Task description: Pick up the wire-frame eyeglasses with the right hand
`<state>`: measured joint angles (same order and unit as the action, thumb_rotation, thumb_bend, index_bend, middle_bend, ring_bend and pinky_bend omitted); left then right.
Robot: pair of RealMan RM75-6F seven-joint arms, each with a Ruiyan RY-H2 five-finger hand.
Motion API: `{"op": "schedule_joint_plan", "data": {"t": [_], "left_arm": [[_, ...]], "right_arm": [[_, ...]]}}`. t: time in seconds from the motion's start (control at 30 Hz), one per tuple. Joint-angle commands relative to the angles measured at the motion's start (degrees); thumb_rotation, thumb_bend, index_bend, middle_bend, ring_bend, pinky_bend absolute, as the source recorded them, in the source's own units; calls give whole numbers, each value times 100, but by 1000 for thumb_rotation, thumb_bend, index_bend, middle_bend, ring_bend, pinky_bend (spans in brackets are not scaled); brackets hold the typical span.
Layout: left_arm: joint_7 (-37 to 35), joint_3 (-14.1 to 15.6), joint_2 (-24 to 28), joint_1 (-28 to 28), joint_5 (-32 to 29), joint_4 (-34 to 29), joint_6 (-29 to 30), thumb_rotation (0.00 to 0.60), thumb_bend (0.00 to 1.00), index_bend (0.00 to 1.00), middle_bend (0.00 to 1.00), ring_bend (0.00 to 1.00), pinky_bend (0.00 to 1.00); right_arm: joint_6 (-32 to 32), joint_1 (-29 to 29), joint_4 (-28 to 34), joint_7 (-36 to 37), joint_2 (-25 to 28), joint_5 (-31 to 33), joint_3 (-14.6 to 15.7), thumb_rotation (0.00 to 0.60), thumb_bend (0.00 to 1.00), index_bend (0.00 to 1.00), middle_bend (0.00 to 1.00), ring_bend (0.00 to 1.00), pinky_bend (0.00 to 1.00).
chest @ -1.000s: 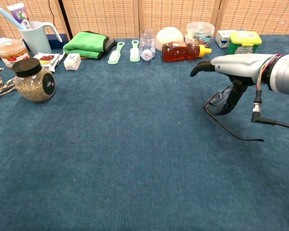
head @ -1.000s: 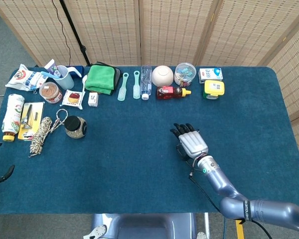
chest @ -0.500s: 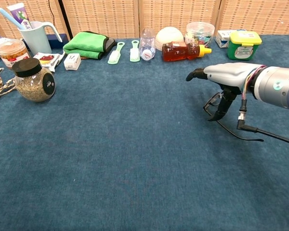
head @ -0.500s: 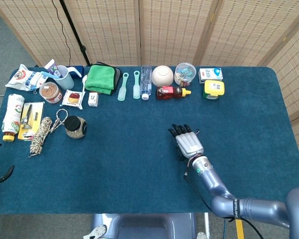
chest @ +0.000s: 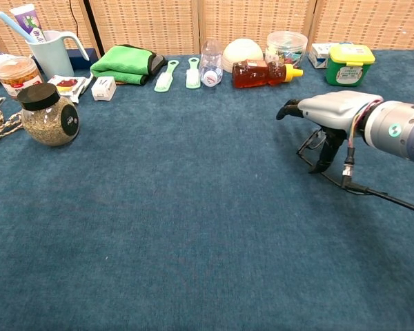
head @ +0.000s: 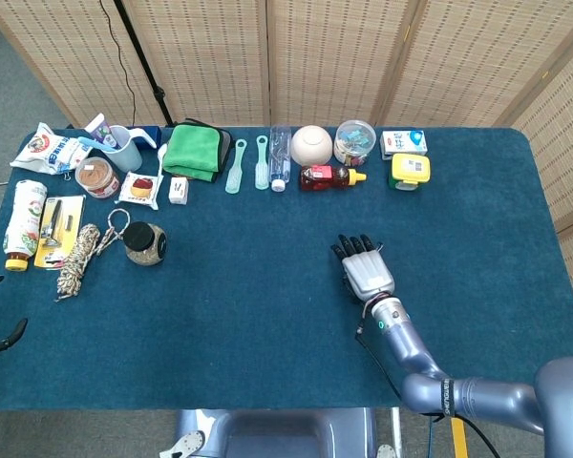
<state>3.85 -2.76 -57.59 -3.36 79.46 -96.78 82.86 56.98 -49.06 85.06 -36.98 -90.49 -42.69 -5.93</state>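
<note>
The wire-frame eyeglasses, thin and dark, are on the blue cloth right of centre, under my right hand. The hand lies palm down over them. Its dark thumb reaches down and hooks against the frame, pinching it toward the fingers above. One temple trails on the cloth toward the right. In the head view the right hand covers the glasses almost wholly. Of my left hand only dark fingertips show at the left edge, apart and holding nothing.
A row of items lines the far edge: green cloth, two mint utensils, honey bottle, white bowl, yellow-lidded box. A black-lidded jar stands at the left. A black cable runs from my right wrist.
My right hand slid left, then back right and sank lower over the glasses. The glasses shifted along with it, and the thumb now sits tighter against the frame.
</note>
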Motion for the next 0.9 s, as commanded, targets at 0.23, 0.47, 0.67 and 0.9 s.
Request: {"op": "schedule_joint_plan", "data": {"t": [0.23, 0.47, 0.67, 0.9], "left_arm": [[40, -5, -13, -23, 38, -51, 1, 280, 249, 201, 23, 53, 82], [21, -16, -16, -45, 70, -66, -2, 279, 249, 201, 24, 53, 82], [-4, -17, -6, -36, 79, -68, 20, 280, 250, 201, 24, 53, 82], [-41, -8, 1, -13, 75, -52, 41, 279, 250, 201, 23, 53, 82]], "right_arm": [[80, 112, -65, -84, 154, -88, 76, 600, 216, 142, 0, 0, 0], [14, 189, -88, -117, 301, -50, 108, 600, 216, 227, 0, 0, 0], [-82, 177, -112, -180, 365, 29, 93, 600, 215, 251, 0, 0, 0], [-189, 133, -144, -277, 411, 188, 69, 600, 215, 274, 2, 0, 0]]}}
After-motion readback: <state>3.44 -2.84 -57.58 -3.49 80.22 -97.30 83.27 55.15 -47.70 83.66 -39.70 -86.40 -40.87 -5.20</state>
